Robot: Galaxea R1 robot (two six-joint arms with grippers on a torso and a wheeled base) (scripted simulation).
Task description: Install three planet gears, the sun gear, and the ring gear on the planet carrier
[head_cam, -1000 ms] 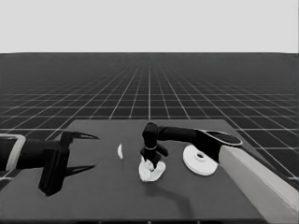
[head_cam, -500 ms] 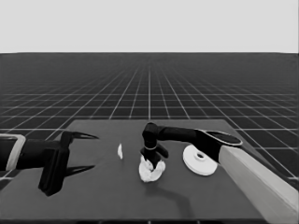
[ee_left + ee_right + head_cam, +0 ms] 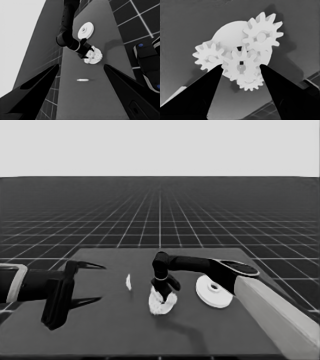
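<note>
Dark tabletop [image 3: 100,330] before us, our right claw [image 3: 241,67] pinches the white toothed centre gear [image 3: 240,65] onto the smaller white round part [image 3: 228,32], meshing its neighbours.

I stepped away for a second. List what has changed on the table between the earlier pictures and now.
Nothing has visibly changed. The right gripper stays down over the smaller round part, its fingers either side of the middle gear among the gears there. The larger round part, the thin white piece and the parked left gripper at the table's left end stayed put.
</note>
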